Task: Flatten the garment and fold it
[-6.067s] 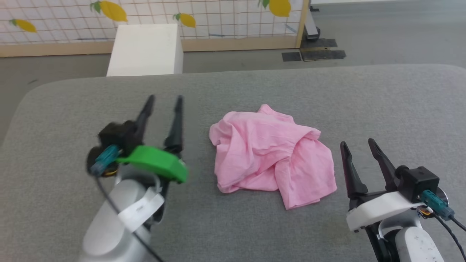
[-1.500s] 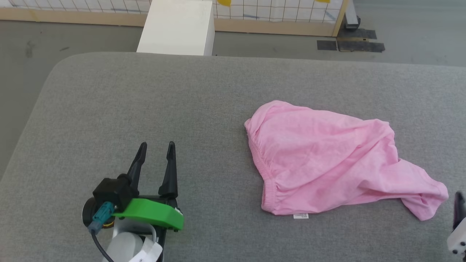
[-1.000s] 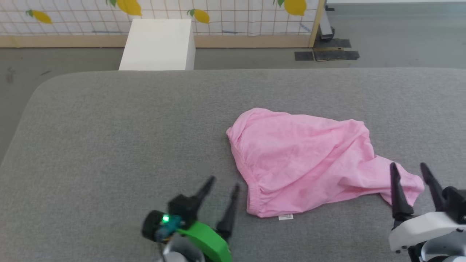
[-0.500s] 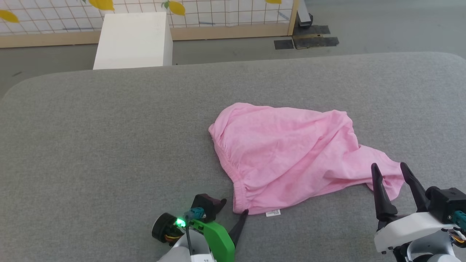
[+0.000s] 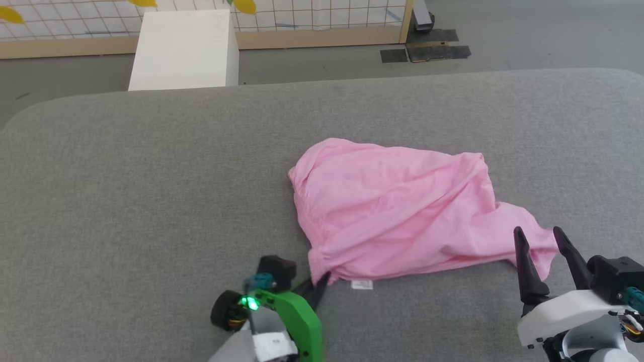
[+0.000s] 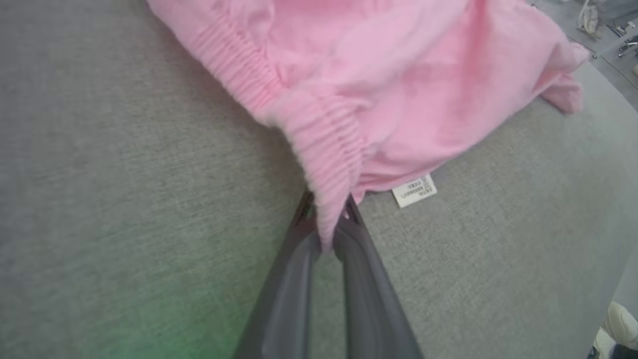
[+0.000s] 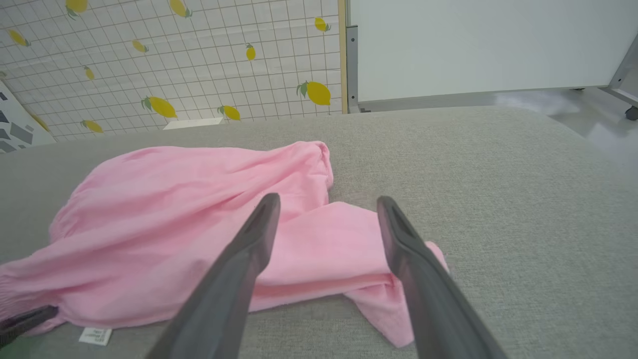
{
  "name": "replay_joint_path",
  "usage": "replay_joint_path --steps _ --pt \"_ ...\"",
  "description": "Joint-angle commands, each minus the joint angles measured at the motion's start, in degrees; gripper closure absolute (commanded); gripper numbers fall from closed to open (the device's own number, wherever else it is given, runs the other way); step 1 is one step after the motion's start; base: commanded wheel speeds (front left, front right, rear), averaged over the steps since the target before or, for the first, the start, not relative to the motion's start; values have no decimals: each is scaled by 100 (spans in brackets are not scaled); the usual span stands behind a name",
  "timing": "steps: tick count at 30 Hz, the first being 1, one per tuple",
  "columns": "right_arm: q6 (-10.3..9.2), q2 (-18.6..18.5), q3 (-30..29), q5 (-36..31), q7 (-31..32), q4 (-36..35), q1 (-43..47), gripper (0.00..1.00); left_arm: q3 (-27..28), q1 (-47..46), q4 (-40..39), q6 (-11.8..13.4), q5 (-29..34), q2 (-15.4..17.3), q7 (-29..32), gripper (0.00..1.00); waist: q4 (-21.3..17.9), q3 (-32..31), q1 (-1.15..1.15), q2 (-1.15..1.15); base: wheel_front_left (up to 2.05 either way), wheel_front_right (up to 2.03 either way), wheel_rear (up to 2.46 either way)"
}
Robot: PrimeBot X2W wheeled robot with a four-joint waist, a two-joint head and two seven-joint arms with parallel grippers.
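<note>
Left gripper (image 6: 328, 202) pinches the ribbed hem of the pink garment (image 5: 397, 211), crumpled mid-way across a grey pad (image 5: 151, 176); right gripper (image 5: 537, 232) hangs spread wide at its right end.

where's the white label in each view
Head view: label low centre, under the garment hem.
Left wrist view: label centre, right of the left gripper.
Right wrist view: label in the bottom-left corner.
Shared landmark: the left gripper pinching the hem beside it.
</note>
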Motion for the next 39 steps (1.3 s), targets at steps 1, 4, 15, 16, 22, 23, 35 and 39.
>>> replay_joint_path --steps 1,4,15,16,22,23,35,39 --pt "-9 1 -6 13 40 19 -16 0 139 64 -51 92 -101 80 -77 100 63 -30 0 0 0 0 0" --pt "-9 1 58 30 226 43 45 0 371 154 -274 231 -244 219 -135 100 152 -51 0 0 0 0 0" --pt "-9 -149 42 124 2004 -461 837 0 545 457 -1155 542 -367 515 86 100 383 4 0 0 0 0 0" --pt "-9 -153 -14 109 2143 -545 904 0 540 476 -1199 553 -374 515 97 100 379 19 0 0 0 0 0" --pt "-9 -116 -410 -121 2509 -697 1029 0 515 503 -1360 590 -408 513 142 100 357 115 0 0 0 0 0" --pt "-9 -89 -502 -147 2441 -642 988 0 509 495 -1374 591 -411 512 145 100 359 131 0 0 0 0 0" --pt "-9 -2 -254 -91 2412 366 437 0 447 402 -1428 590 -416 539 161 100 427 287 0 0 0 0 0" --pt "-9 -1 -146 42 2844 645 372 50 424 384 -1437 589 -421 546 167 100 462 323 0 0 0 0 0"
